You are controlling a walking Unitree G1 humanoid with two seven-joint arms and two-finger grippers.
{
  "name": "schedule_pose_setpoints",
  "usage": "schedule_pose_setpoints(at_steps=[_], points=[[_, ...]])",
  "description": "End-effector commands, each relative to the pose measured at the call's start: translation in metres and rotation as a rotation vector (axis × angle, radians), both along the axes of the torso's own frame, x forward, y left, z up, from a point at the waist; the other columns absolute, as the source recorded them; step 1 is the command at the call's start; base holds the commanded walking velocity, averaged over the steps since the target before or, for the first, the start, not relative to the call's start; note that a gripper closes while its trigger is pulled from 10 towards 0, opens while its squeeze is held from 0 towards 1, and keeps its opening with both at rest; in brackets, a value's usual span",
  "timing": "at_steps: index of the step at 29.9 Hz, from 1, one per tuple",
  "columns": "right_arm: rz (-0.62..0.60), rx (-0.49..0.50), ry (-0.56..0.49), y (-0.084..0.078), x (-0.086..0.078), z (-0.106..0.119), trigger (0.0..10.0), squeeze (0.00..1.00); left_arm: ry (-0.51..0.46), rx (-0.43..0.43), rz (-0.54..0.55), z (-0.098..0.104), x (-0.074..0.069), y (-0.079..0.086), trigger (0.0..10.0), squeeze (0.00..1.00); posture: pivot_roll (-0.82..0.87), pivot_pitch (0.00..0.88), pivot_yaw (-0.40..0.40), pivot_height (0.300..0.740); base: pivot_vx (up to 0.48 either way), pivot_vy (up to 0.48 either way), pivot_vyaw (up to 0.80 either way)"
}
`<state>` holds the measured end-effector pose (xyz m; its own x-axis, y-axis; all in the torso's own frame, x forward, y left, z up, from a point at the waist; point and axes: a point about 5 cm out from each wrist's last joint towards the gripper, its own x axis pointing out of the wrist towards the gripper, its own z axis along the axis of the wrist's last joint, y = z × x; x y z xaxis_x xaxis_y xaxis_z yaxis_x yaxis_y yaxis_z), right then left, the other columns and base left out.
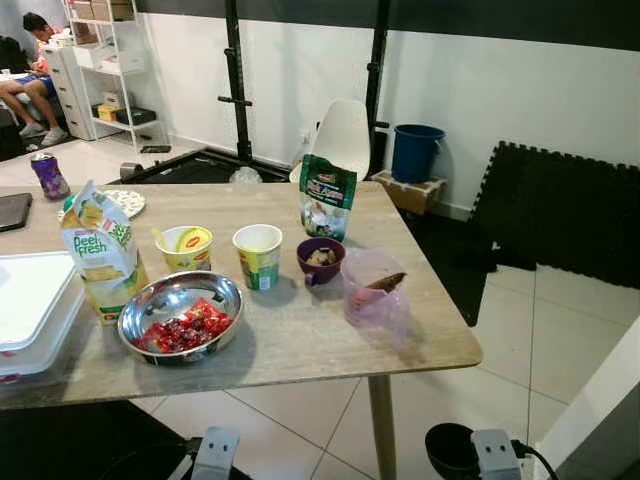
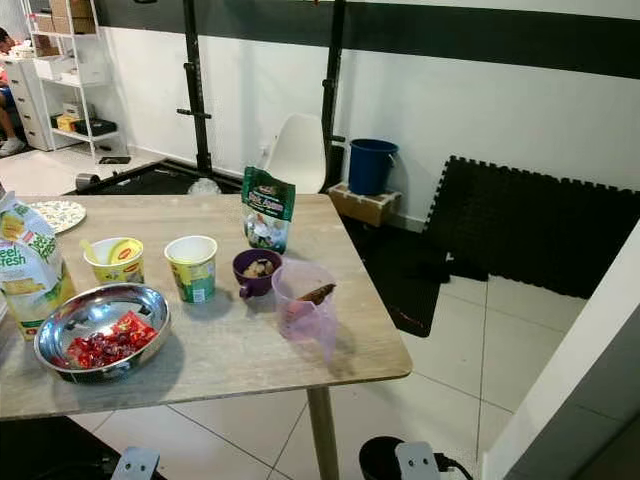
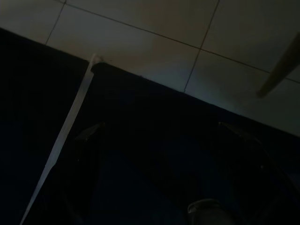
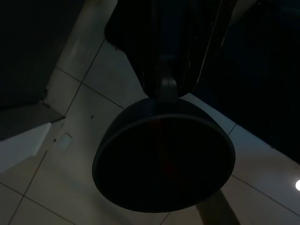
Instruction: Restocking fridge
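Groceries are waiting on the tabletop (image 1: 300, 340); both arms are hanging idle, and whether their jaws are spread or pressed together cannot be told.

The clear jug (image 1: 372, 290) is standing near the corner, so a careless reach is likely to knock it off; the carton (image 1: 102, 258), the cups (image 1: 258, 256) and the pouch (image 1: 326, 196) are crowding each other and could tip. The wood tabletop is sitting over pale tiles, with a chair (image 1: 342, 135), a blue bin (image 1: 415, 150) and black mats (image 1: 560, 210) lying behind.

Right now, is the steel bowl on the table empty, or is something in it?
Not empty. The steel bowl holds red-wrapped pieces on its near side; its far half is bare metal.
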<state>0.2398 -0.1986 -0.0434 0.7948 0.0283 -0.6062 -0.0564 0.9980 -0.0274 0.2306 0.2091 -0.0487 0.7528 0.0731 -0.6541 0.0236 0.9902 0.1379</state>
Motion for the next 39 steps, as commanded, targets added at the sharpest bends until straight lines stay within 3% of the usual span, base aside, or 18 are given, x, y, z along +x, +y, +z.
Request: schedule_pose_setpoints(at_steps=[1, 14, 39], points=[[-0.008, -0.001, -0.003, -0.0019, -0.0017, -0.0005, 10.0, 0.00, 0.008, 0.005, -0.014, -0.0006, -0.0007, -0.0010, 10.0, 0.00, -0.01, 0.077, -0.022, 0.740, 0.000, 0.000, 0.00], [-0.025, -0.015, 0.025, -0.0027, -0.0072, -0.0049, 10.0, 0.00, 0.025, 0.020, 0.007, -0.0044, -0.0085, 0.0048, 10.0, 0.00, 0.00, 0.080, -0.019, 0.740, 0.000, 0.000, 0.00], [-0.040, -0.020, 0.031, -0.0059, -0.0100, -0.0061, 10.0, 0.00, 0.021, 0.017, 0.009, -0.0044, -0.0093, 0.0056, 10.0, 0.00, -0.01, 0.080, -0.016, 0.740, 0.000, 0.000, 0.00]])
